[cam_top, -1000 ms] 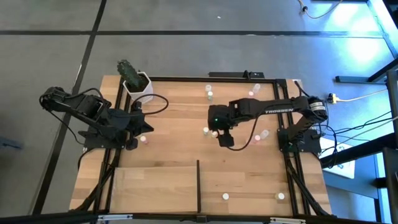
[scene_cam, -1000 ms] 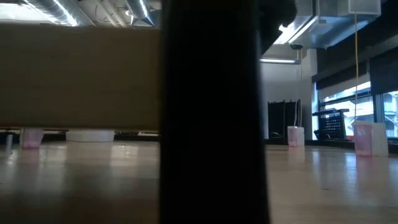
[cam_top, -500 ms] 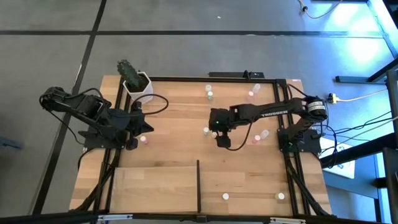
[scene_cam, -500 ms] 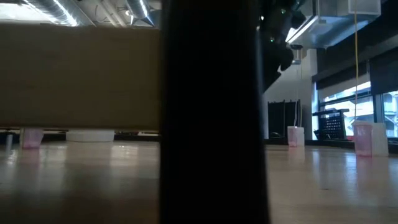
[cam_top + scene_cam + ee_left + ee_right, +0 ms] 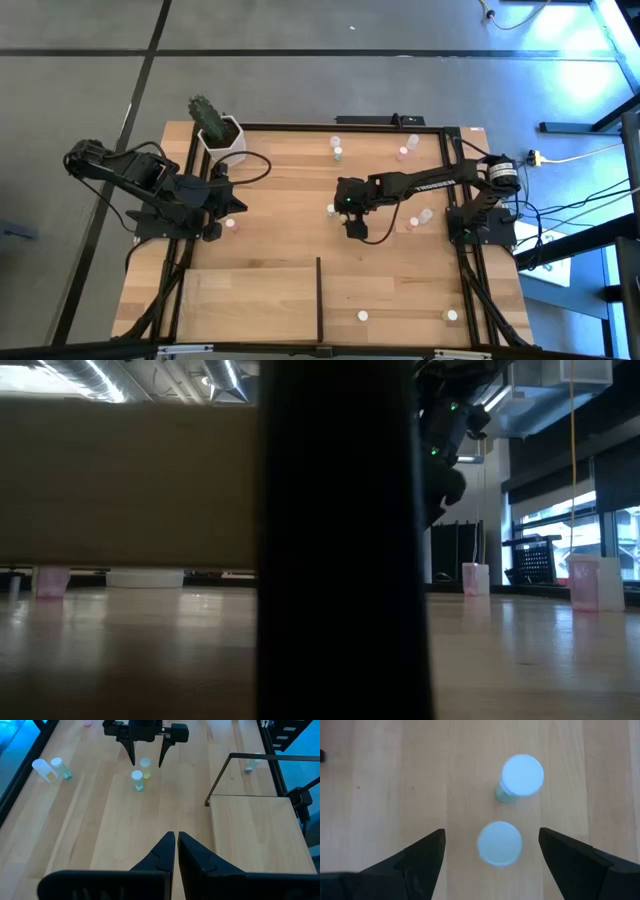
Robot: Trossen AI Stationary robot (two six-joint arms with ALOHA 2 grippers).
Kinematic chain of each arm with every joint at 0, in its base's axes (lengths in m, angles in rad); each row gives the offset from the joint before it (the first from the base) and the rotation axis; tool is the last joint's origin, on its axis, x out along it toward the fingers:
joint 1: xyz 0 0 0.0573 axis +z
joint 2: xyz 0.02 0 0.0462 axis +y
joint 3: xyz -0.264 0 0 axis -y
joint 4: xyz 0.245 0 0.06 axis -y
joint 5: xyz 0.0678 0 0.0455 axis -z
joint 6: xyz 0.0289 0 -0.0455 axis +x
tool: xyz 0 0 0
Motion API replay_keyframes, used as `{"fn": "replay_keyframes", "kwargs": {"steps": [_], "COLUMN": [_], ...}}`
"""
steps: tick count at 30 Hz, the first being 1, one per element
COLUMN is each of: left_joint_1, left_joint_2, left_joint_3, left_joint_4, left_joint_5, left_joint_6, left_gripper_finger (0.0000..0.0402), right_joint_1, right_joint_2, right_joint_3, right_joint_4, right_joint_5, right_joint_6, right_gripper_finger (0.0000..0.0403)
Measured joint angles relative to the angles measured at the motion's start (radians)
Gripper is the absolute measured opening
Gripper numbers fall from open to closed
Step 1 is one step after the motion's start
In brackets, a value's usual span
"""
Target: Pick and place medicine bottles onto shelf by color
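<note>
Two small white-capped bottles stand close together on the tabletop; in the right wrist view one [image 5: 499,843] is between my fingers and a green-tinted one [image 5: 522,775] is just beyond. My right gripper [image 5: 346,212] is open above them, pointing down, and touches neither; it also shows in the left wrist view [image 5: 145,761]. My left gripper [image 5: 176,842] is shut and empty at the table's left, beside a pink bottle [image 5: 232,224]. The shelf [image 5: 250,300] is a pale wood panel at the near left, edged by a black divider [image 5: 319,295].
Other bottles stand at the far edge [image 5: 337,150] [image 5: 405,152], by the right arm's base [image 5: 418,218] and near the front edge [image 5: 363,316] [image 5: 452,316]. A white cactus pot [image 5: 222,140] is at the far left corner. The divider [image 5: 340,540] blocks much of the low view.
My right gripper has moved a little toward the table's left edge and come down over the two bottles at the table's middle, staying open.
</note>
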Motion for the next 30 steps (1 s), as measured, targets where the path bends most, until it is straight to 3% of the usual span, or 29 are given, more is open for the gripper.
{"fn": "replay_keyframes", "kwargs": {"steps": [10,30], "left_joint_1": [0.000,0.000], "left_joint_2": [0.000,0.000], "left_joint_3": [0.000,0.000], "left_joint_4": [0.003,0.005], "left_joint_5": [0.000,0.000], "left_joint_6": [0.000,0.000], "left_gripper_finger": [0.0014,0.0014], "right_joint_1": [-0.027,-0.026], "right_joint_2": [0.036,0.036], "right_joint_3": [-0.002,-0.001], "right_joint_4": [0.022,0.021], "right_joint_5": [-0.034,-0.008], "right_joint_6": [0.001,0.040], "right_gripper_finger": [0.0304,0.0124]}}
